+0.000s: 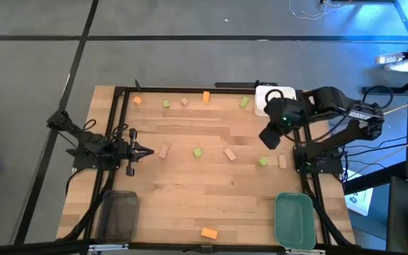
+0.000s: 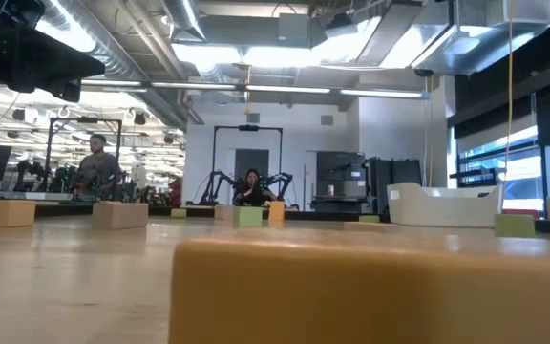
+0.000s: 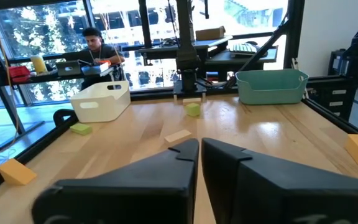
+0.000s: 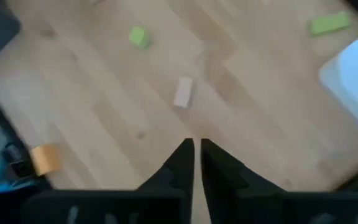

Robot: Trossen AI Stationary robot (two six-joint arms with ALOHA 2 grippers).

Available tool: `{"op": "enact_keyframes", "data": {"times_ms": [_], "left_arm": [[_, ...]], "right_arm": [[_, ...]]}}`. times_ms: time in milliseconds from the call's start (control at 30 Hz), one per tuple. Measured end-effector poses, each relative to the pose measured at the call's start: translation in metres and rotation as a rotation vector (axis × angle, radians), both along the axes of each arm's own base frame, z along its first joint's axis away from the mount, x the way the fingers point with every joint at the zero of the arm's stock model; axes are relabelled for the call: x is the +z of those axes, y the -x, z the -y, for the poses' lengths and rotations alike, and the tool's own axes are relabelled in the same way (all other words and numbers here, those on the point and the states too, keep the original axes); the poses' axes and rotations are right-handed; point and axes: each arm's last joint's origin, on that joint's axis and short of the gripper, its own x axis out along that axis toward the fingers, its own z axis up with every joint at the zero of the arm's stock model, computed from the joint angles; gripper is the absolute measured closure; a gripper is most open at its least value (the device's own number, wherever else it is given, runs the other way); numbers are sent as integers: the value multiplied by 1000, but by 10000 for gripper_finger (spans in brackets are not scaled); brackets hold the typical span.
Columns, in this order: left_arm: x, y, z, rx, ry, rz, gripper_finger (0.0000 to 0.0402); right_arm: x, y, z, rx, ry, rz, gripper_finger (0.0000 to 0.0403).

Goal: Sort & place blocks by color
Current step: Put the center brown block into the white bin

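Left gripper [image 1: 146,151]: raised above the table's left edge, fingers [image 3: 166,171] pressed together, nothing between them, tips aimed toward the table's middle. Just beyond the tips, a tan block [image 1: 163,151]. Right gripper [image 1: 268,137]: raised above the table's far right part, near the white tray [image 1: 261,93], pointing down; fingers [image 4: 182,158] nearly together with a thin slit between, nothing held. Below it in the right wrist view: a tan block [image 4: 183,91], a green block [image 4: 138,36], an orange block [image 4: 45,158], a further green block [image 4: 329,23] beside the white tray's edge. Blocks along the far edge, left to right: orange [image 1: 137,100], green [image 1: 166,103], tan [image 1: 184,101], orange [image 1: 206,97], green [image 1: 244,102]. Mid-table: green [image 1: 197,151], tan oblong [image 1: 229,154], green [image 1: 262,162], tan [image 1: 282,161]. Near edge: one orange block [image 1: 209,232], alone between the two near trays. Grey tray [image 1: 119,214]: near left corner. Green tray [image 1: 294,219]: near right corner. No block seen in either near tray; white tray partly hidden under the right arm. Table [image 1: 190,191]: light wood, dark frame. Low view: large orange block [image 2: 370,287] filling the foreground, smaller blocks in a row behind. Room beyond: two people at workstations.
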Motion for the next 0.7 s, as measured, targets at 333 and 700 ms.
{"op": "enact_keyframes", "data": {"times_ms": [333,700], "left_arm": [[0,0,0,0,0,0,401],[0,0,0,0,0,0,382]], "right_arm": [[-11,-20,13,75,-17,-70,246],[-47,-65,34,-27,-44,-225,196]]}}
